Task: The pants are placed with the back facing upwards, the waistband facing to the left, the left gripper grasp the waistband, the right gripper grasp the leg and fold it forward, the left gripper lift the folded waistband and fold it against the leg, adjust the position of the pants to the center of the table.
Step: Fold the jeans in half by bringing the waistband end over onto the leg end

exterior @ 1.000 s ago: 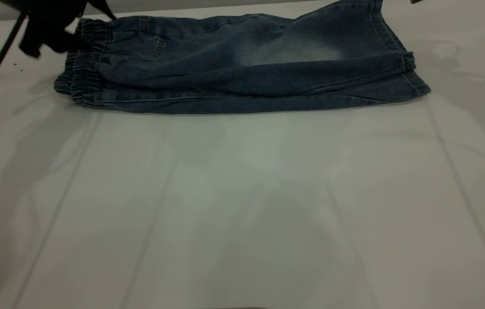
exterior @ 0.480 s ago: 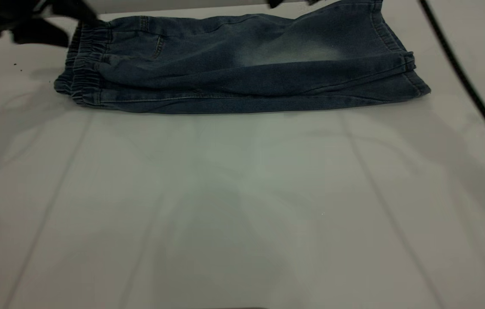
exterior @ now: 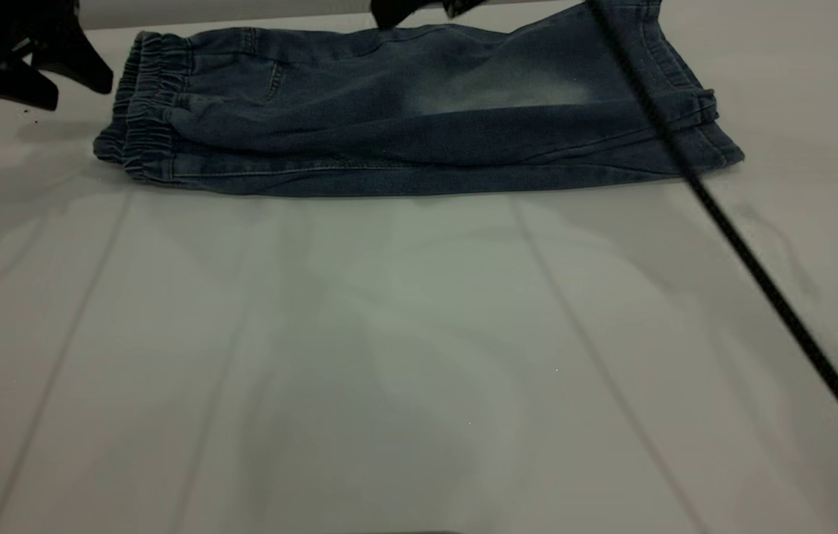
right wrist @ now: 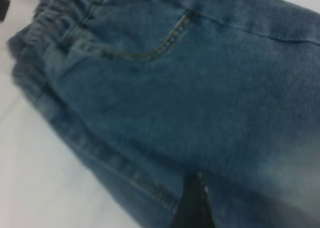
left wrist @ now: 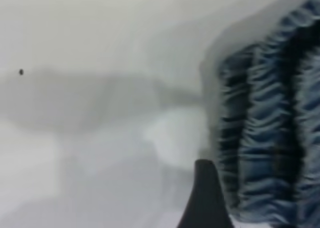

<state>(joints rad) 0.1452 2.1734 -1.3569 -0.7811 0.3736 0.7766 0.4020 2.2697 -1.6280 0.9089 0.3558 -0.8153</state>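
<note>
— One fold is in: the pants (exterior: 419,111) lie doubled lengthwise at the table's (exterior: 419,356) far side, the faded leg (exterior: 508,89) uppermost.

— And the left gripper (exterior: 55,67)?

— It hangs just off the waistband (exterior: 148,111), not touching. It holds no cloth, and its black prongs seem spread. The band sits right beside one fingertip (left wrist: 205,198) in the wrist view.

— The right gripper (exterior: 419,9)?

— Over the pants' middle, near the back pocket (right wrist: 150,43); I cannot tell how its jaws stand.

— Next?

— Probably the left closes in on the band, pinches both layers, then carries them toward the hems (exterior: 708,126).
</note>
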